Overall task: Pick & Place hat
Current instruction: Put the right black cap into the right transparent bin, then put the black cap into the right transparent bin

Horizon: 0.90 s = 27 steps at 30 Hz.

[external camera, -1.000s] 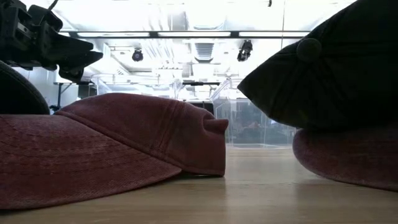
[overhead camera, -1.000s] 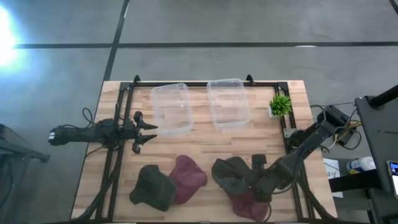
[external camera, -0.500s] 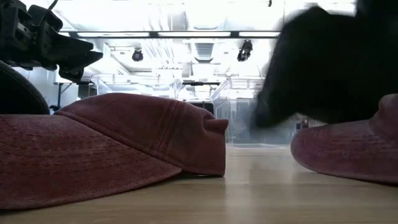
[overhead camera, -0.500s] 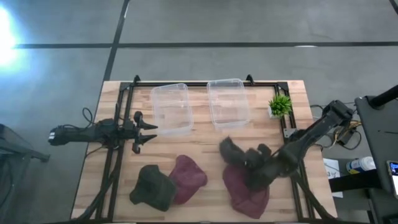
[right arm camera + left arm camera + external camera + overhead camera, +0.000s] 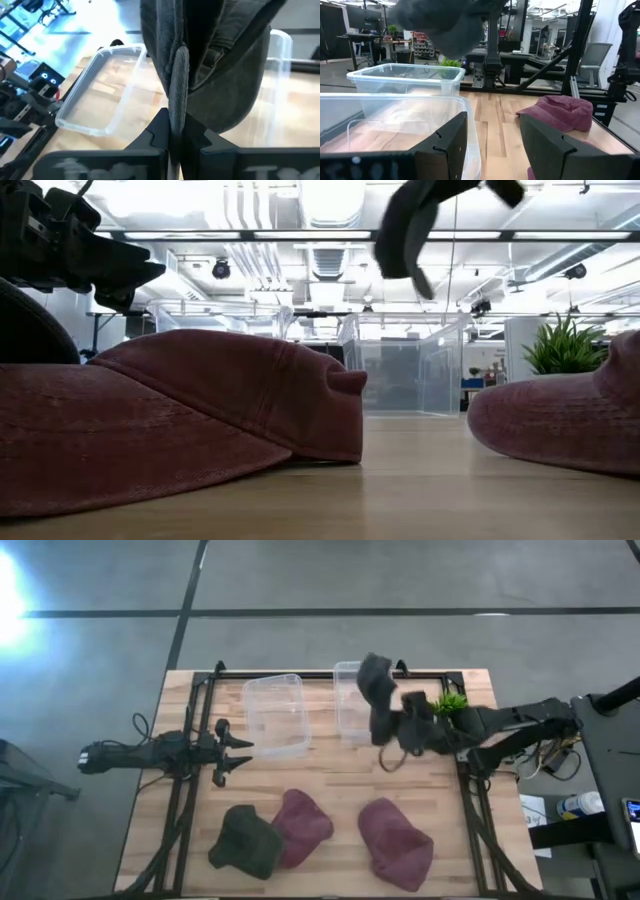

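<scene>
A dark grey hat (image 5: 377,692) hangs in the air over the right clear bin (image 5: 350,718), with my right gripper (image 5: 397,726) shut on it; it shows at the top of the low view as well (image 5: 405,225). My left gripper (image 5: 240,753) waits open at the table's left side, beside the left clear bin (image 5: 276,715). Three other hats lie crown up on the near part of the table: a dark one (image 5: 245,840), a maroon one (image 5: 302,826) against it, and another maroon one (image 5: 396,844). My right gripper pinches a folded edge of the dark hat (image 5: 178,102) between its two fingers, several layers together. The fingers reach in roughly level from the table's right side. The hat is lifted clear and stands out beyond the fingertips above the bins, with a strap loop (image 5: 391,760) dangling.
A small green plant (image 5: 451,706) stands at the far right, close to my right arm. Black frame rails (image 5: 190,790) run along the table's sides. Bare wood lies between the bins and the hats.
My right gripper has lifted the dark hat off the near right maroon hat and carried it up and toward the far edge, over the right bin. The maroon hat beneath stays on the table, now uncovered.
</scene>
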Each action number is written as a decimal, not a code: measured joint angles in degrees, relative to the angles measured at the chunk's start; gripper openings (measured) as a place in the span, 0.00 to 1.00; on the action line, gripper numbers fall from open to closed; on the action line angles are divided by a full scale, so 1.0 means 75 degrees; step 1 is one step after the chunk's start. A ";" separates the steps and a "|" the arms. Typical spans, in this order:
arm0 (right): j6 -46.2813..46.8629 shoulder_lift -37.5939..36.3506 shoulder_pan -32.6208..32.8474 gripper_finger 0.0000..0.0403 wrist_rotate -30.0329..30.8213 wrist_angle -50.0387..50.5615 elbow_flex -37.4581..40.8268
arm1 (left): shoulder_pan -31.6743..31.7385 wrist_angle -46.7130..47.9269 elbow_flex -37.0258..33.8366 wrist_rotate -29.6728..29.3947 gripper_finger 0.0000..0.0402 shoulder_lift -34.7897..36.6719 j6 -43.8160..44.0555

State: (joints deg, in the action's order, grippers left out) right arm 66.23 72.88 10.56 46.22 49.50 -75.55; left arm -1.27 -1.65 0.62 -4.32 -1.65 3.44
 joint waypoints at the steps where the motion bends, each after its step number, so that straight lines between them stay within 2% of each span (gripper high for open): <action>1: -0.0253 0.0023 -0.0279 0.03 -0.0131 -0.0145 -0.0003 | -0.0001 0.0000 -0.0001 -0.0001 0.44 -0.0001 0.0000; 7: -0.1001 0.0435 -0.2188 0.03 -0.1365 -0.0438 0.0262 | 0.0000 0.0000 0.0000 -0.0001 0.44 -0.0003 0.0000; 11: -0.1445 0.0955 -0.3122 0.04 -0.3219 -0.1047 0.0532 | 0.0001 0.0000 -0.0001 0.0001 0.44 0.0000 0.0000; 13: -0.1663 0.1272 -0.3335 0.06 -0.3841 -0.1318 0.0626 | 0.0002 0.0000 0.0000 0.0001 0.44 -0.0003 0.0000; 16: -0.1704 0.1643 -0.3363 0.13 -0.3717 -0.1363 0.0608 | -0.0001 0.0000 -0.0002 -0.0001 0.44 0.0000 0.0000; 20: -0.1969 0.1695 -0.3256 0.30 -0.3734 -0.1328 0.0378 | 0.0005 -0.0198 0.0000 -0.0022 0.44 0.0000 0.0086; 22: -0.2277 0.1579 -0.3093 0.38 -0.3397 -0.1202 0.0274 | -0.0004 -0.0507 -0.0003 0.0007 0.44 0.0000 0.1112; 27: -0.3558 0.0953 -0.2423 0.54 -0.2934 -0.1162 -0.0119 | -0.0004 -0.1403 -0.0003 0.0051 0.44 0.0001 0.5565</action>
State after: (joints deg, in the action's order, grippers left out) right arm 39.55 80.03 -7.62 24.22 40.79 -76.43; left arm -1.30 -12.17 0.60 -3.95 -1.65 45.18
